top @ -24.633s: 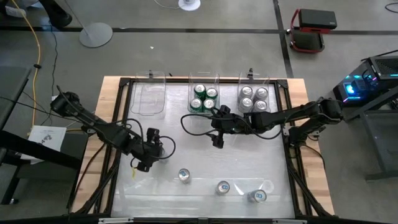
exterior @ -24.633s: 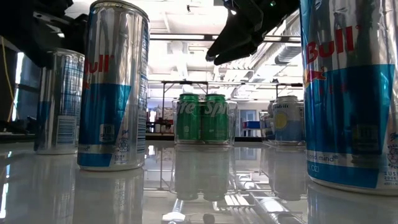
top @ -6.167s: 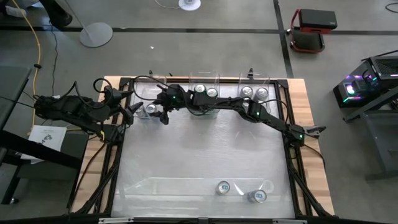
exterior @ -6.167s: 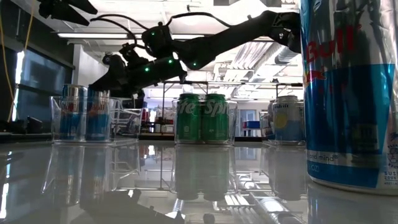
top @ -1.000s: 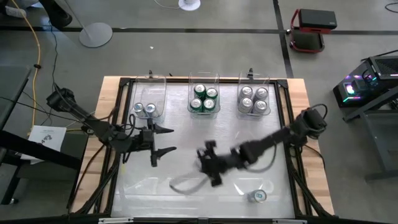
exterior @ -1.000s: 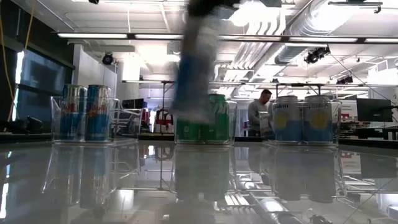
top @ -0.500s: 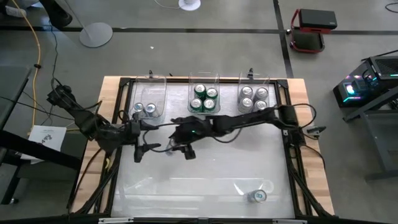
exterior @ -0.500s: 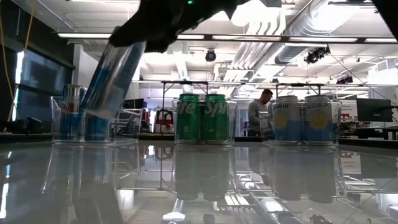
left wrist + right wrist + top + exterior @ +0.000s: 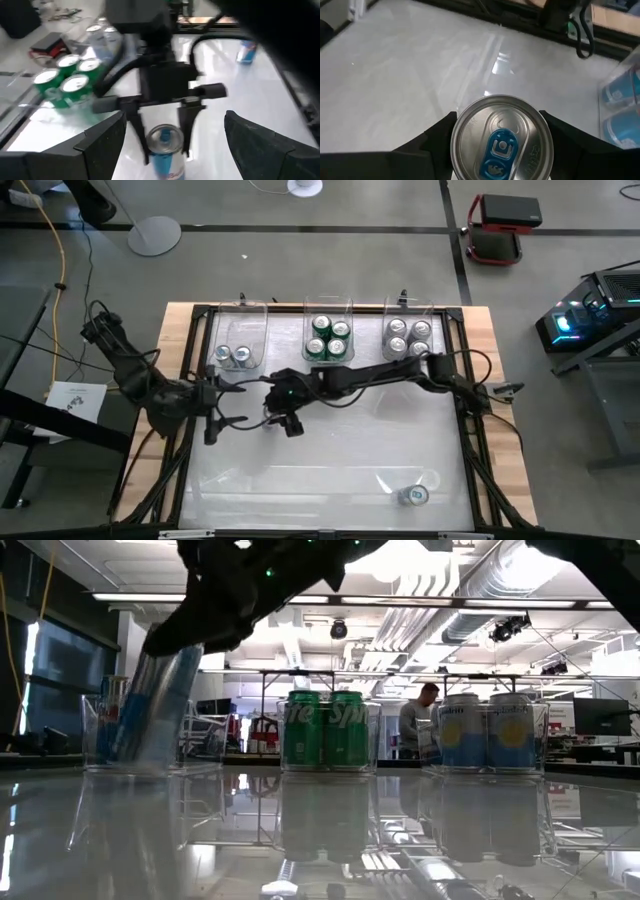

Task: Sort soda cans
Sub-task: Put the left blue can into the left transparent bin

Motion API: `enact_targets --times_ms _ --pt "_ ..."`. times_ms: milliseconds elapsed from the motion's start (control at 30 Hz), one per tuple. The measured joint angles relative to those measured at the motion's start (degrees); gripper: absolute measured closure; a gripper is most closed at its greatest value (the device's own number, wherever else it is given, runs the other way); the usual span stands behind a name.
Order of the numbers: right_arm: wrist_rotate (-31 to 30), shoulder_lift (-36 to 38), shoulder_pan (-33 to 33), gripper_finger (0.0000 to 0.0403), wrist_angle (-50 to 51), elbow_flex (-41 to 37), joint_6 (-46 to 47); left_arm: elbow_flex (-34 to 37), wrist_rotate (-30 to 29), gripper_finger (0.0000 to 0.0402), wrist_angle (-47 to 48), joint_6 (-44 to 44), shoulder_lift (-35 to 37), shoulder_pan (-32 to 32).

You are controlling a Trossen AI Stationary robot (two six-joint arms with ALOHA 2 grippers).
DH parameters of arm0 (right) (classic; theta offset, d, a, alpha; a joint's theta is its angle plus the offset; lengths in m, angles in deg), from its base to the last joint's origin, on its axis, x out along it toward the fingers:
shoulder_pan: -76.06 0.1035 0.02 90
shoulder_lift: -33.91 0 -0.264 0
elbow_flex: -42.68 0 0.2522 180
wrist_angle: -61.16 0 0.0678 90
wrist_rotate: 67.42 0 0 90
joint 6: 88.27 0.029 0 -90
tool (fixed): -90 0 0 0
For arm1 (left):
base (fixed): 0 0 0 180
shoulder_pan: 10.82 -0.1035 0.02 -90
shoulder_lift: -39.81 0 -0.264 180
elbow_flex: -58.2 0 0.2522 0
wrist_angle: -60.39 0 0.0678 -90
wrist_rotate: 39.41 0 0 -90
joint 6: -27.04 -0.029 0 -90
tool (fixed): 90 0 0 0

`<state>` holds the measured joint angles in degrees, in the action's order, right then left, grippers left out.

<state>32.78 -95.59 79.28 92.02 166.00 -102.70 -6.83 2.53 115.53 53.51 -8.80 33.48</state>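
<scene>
My right gripper (image 9: 283, 418) reaches across from the table's right and is shut on a silver-and-blue soda can (image 9: 150, 710), near the left clear bin (image 9: 238, 330). That bin holds two blue cans (image 9: 231, 355). The middle bin holds green cans (image 9: 328, 340) and the right bin holds silver cans (image 9: 410, 340). One more can (image 9: 412, 495) stands on its base at the near right. My left gripper (image 9: 236, 402) stands open just left of the held can, touching nothing. My right gripper pinches the can's upper wall (image 9: 163, 157), just below the rim, between its two fingers (image 9: 427, 145), one on each side. The fingers come from above, slanting down. The can hangs lifted clear of the table and tilted, its silver top (image 9: 501, 137) toward the wrist.
The three clear bins stand in a row along the far edge. The glossy table top (image 9: 340, 460) lies bare between the arms and the near-right can. A black frame rail (image 9: 470, 440) borders the table. A person stands in the room far behind the table.
My right gripper has carried the can from the table's middle toward the left and far side, up to the left bin, and the can now hangs more tilted. My left gripper has risen and turned, staying open.
</scene>
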Motion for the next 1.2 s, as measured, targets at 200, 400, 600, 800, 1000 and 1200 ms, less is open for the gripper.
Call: enact_targets --times_ms 200,400,600,800,1000,1200 --pt "-1.2 -0.8 0.0 0.0176 -0.1 -0.1 1.7 0.0 -6.5 0.0088 6.6 7.1 1.6 3.0" --pt "-1.2 -1.1 0.3 0.0122 -1.9 -0.1 1.4 0.0 -6.0 0.0088 10.5 11.9 1.8 5.2" --pt "-1.2 -1.1 0.3 0.0115 -4.4 -0.1 1.7 0.0 -6.5 0.0088 15.5 17.7 1.7 7.1" --pt "-1.2 -0.7 0.4 0.0113 -3.8 0.5 1.9 3.1 -6.8 0.0088 14.5 19.0 2.4 7.6" --pt "-5.4 6.3 2.2 0.0113 5.7 0.3 -0.8 8.8 -4.8 0.0088 12.1 21.8 2.4 7.6" --pt "-7.1 12.3 4.7 0.0112 27.5 0.2 2.3 12.2 3.7 0.0088 2.6 7.9 1.6 5.2"
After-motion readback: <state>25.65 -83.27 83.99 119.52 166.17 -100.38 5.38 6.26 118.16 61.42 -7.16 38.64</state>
